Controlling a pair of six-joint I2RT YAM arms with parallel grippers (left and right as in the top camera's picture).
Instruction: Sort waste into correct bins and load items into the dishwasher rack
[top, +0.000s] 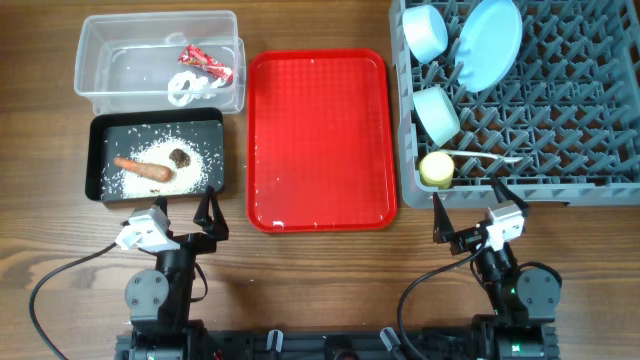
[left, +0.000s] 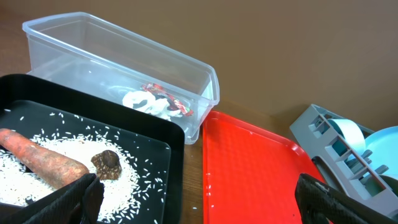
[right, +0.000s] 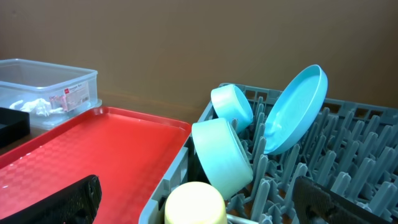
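My left end effector (top: 184, 207), open and empty, faces the black bin (top: 96, 160); right end effector (top: 467, 208), likewise open, faces the dishwasher rack (top: 580, 190)

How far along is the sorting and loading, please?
Looks done: red-and-white wrapper and crumpled white paper in the clear plastic tub; orange carrot, rice in the black tub; dishes in the grey rack. Open, empty: left pincer, right pincer. Remaining: specks on the red tray.

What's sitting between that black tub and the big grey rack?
The red tray, lying flat and filling most of the gap between the black tub and the rack. The overhead view shows it best.
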